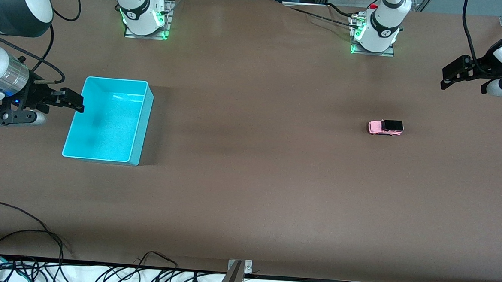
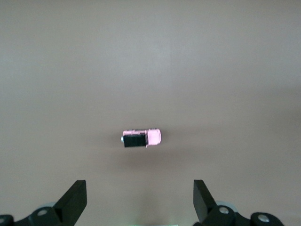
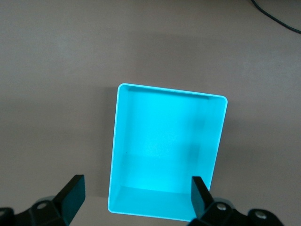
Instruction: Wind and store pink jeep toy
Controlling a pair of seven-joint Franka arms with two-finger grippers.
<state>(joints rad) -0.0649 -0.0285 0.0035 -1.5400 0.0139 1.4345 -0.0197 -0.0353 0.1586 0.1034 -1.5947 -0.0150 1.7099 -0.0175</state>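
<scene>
The pink jeep toy (image 1: 385, 127) stands on its wheels on the brown table (image 1: 248, 192), toward the left arm's end, below and apart from the left gripper (image 1: 452, 76), which hangs in the air with its fingers spread and nothing between them. The right gripper (image 1: 70, 99), also spread and empty, hangs over the rim of the turquoise bin (image 1: 139, 122) at the right arm's end, well apart from the toy.

A turquoise bin (image 1: 106, 122) sits open-topped on the brown surface (image 1: 249, 179) toward the right arm's end, at about nine o'clock from the middle. Black cables (image 1: 22, 249) loop along the white strip at the six o'clock edge, beside a small metal bracket (image 1: 239, 266).
</scene>
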